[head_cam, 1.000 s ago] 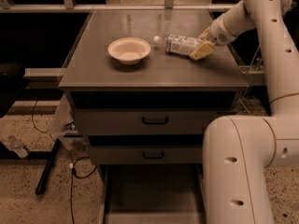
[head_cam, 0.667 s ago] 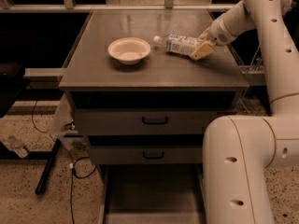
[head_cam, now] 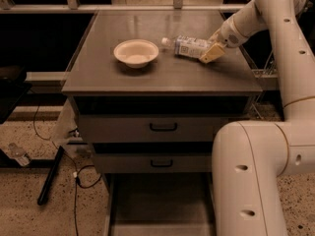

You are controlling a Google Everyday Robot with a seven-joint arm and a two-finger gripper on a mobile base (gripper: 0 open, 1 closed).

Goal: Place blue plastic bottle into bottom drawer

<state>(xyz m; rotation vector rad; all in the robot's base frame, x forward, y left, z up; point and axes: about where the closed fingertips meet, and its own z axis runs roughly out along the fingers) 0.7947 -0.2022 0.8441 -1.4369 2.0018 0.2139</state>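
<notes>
**Gripper at bottle's base end**

Blue plastic bottle (head_cam: pixel 189 46) lies on its side on the cabinet top (head_cam: pixel 162 75). Long axis approx. left-right, cap twd the bowl (head_cam: pixel 136 52), base end at the gripper (head_cam: pixel 212 47). Gripper is clamped on bottle. Bottom drawer (head_cam: pixel 160 205) is pulled out, well below and apart from bottle.

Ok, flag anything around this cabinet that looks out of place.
The blue plastic bottle lies on its side on the cabinet top beside the bowl, with the gripper at its base end. The bottom drawer stands pulled open. Another clear bottle lies on the floor at left, near loose cables.
</notes>
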